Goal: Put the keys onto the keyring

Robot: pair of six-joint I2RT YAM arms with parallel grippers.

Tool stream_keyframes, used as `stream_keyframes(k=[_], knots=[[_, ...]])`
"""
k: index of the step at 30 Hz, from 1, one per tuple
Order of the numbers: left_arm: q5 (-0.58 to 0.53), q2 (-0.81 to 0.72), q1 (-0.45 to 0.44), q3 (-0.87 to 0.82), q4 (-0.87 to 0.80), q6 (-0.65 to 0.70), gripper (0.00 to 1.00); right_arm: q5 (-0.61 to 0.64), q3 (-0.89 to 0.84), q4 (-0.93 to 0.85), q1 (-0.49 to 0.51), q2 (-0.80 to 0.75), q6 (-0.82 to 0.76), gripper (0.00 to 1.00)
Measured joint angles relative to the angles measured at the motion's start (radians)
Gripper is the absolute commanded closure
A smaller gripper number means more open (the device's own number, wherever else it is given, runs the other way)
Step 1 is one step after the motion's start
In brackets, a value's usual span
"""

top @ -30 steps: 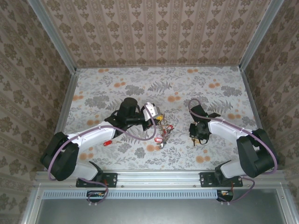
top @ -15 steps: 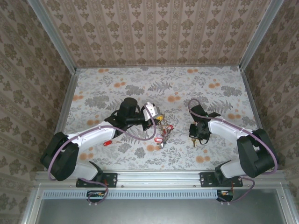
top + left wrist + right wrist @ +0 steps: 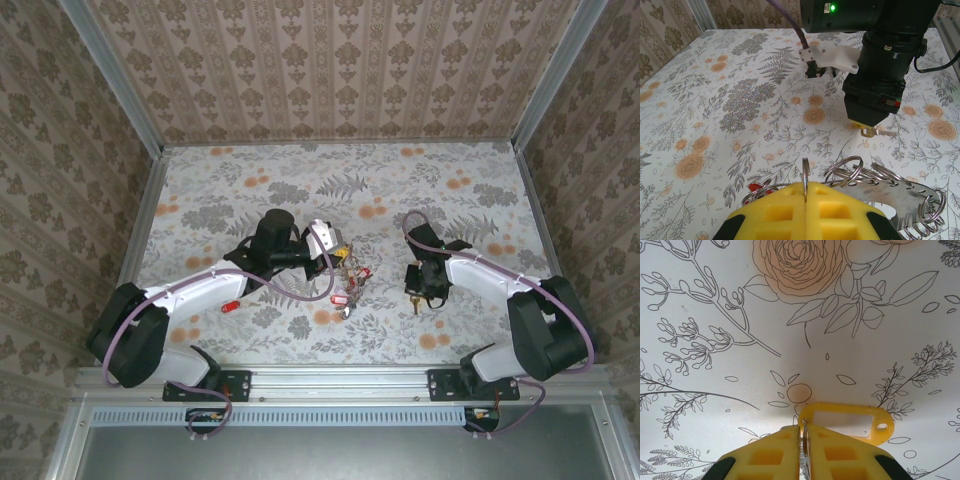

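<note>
1. Far left in the top view, one small red piece (image 3: 228, 305) lies on the flowered table (image 3: 460, 190), just clear of the left forearm's edge and well apart from everything else. It is too small to tell whether it is a key.
2. The left gripper (image 3: 337, 257) sits near the table's middle. In its wrist view the yellow fingers (image 3: 775, 212) are pinched together on one upright wire ring (image 3: 805, 172).
3. Just beside it lies the keyring (image 3: 907, 200), flat and grey with a toothed rim. Looped wire rings overlap on it, too tangled to count.
4. The keys (image 3: 350, 280) cluster there; three red heads can be counted from above. The gripper hides part of the pile.
5. A bare strip of table separates this cluster from the right gripper (image 3: 425, 287).
6. The right gripper's fingers (image 3: 840, 460) are pressed narrow against a thin metal edge (image 3: 803, 432); what it belongs to cannot be told.
7. One yellow tag (image 3: 845, 422) with a clear window lies flat just past those fingertips.
8. One brass key (image 3: 877, 132) pokes out beneath the right gripper, resting on the table.
</note>
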Motion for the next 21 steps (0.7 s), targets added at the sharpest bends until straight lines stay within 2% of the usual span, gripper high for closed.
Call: stream_keyframes(k=[16, 21], knots=[[0.000, 0.000, 0.000, 0.000, -0.002, 0.000, 1.00, 0.000, 0.015, -0.009, 0.000, 0.027, -0.016, 0.88], [0.000, 0.000, 0.000, 0.000, -0.007, 0.000, 1.00, 0.000, 0.019, -0.010, 0.000, 0.028, -0.016, 0.86]])
